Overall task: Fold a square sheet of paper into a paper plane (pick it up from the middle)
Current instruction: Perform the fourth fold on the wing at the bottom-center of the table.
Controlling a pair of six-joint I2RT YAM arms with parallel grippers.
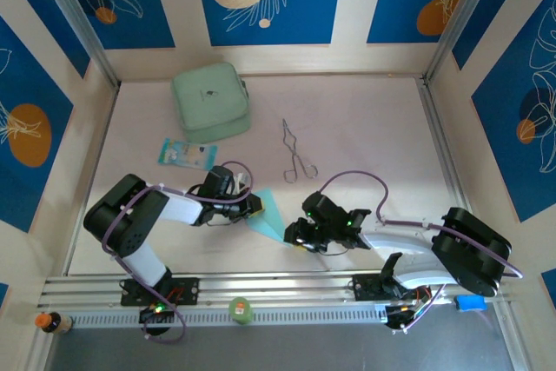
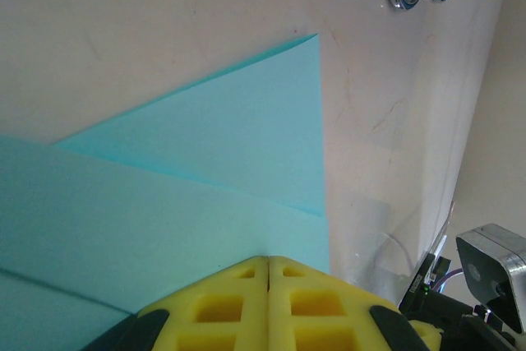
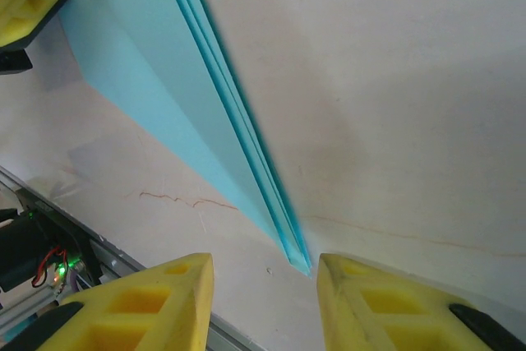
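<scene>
Pale table [image 1: 373,128], paper plane [image 1: 269,213], left hand [image 2: 267,265] closed

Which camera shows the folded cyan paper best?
Right wrist: the cyan paper lies lengthwise, its stacked fold edges running to the pointed tip. Left wrist shows one triangular flap up close. Top view shows it as a small sliver.

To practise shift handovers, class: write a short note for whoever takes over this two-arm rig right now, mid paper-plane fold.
Left hand: shut at the wide end of the folded cyan paper; a pinch cannot be confirmed.
Right hand: open, fingers either side of the paper's pointed tip, not gripping.
Done: sheet folded into a layered pointed shape, lying on the table.
Left: probably the final wing folds.
</scene>
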